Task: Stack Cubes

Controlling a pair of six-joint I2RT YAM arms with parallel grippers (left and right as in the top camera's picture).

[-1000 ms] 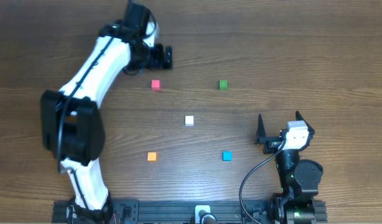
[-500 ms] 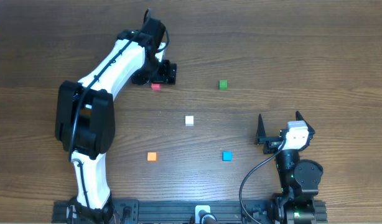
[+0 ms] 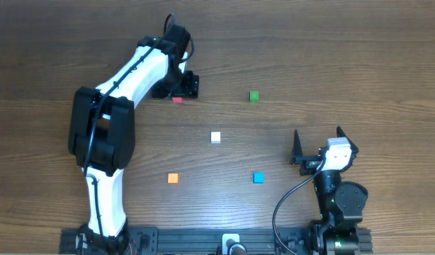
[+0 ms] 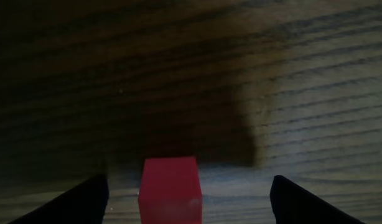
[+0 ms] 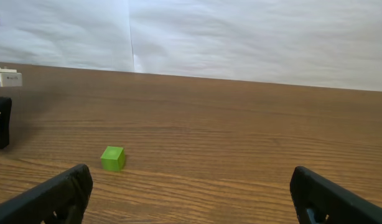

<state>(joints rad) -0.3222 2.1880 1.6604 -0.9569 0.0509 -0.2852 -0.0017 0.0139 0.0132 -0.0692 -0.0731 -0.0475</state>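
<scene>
Plainly, nothing is stacked yet: the small red plastic cube (image 4: 170, 188), green cube (image 3: 254, 96), white cube (image 3: 215, 137), orange cube (image 3: 173, 178) and blue cube (image 3: 258, 177) lie well apart on the brown wooden table (image 3: 387, 64). The left gripper (image 3: 181, 88), wide open and empty, straddles the red cube at far left. The right gripper (image 3: 317, 134) sits open and empty at near right.

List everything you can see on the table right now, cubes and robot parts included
red cube: 1, red, far left of the table, between the left gripper's open fingers
green cube: 1, green, far side, right of the red cube
white cube: 1, white, middle
orange cube: 1, orange, near side, left of centre
blue cube: 1, blue, near side, right of centre
table: 1, brown wood
left gripper: 1, black, open, over the red cube
right gripper: 1, black, open, near right side, away from the cubes
</scene>
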